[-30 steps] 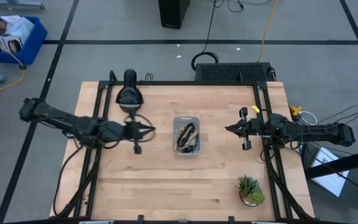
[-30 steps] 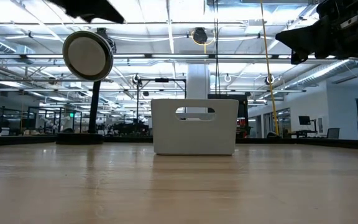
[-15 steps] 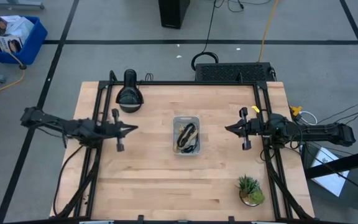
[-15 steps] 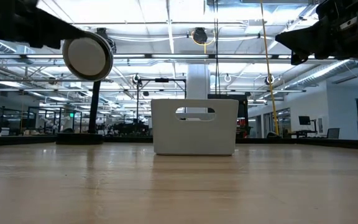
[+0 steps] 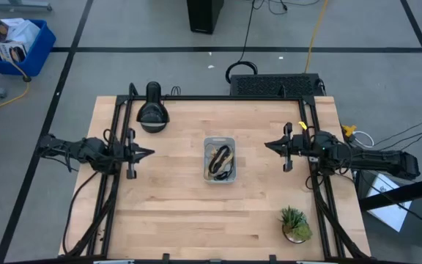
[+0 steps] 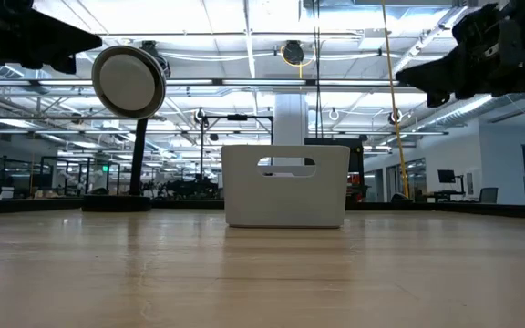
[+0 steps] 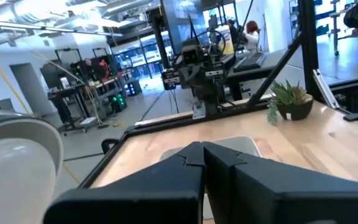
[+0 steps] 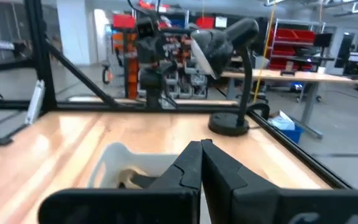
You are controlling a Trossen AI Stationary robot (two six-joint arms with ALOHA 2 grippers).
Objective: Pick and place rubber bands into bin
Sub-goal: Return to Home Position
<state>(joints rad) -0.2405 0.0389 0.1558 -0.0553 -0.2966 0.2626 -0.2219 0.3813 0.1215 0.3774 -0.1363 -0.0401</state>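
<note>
The bin (image 5: 220, 158) stands at the table's middle; it also shows in the low view (image 6: 285, 185) and the right wrist view (image 8: 124, 162). Tan and black rubber bands (image 5: 220, 160) lie inside it. My left gripper (image 5: 150, 152) is shut and empty, held above the table's left part and pointing toward the bin. My right gripper (image 5: 267, 144) is shut and empty, held above the table's right part and pointing toward the bin. Both sets of fingertips meet in their wrist views, the left (image 7: 201, 148) and the right (image 8: 201, 145).
A black desk lamp (image 5: 152, 110) stands at the far left of the table. A small potted plant (image 5: 295, 224) stands near the front right corner. Black frame rails (image 5: 308, 132) run along the table's sides. Bare wood lies in front of the bin.
My left gripper has drawn back from near the bin toward the table's left edge. My right gripper has shifted slightly toward the far edge.
</note>
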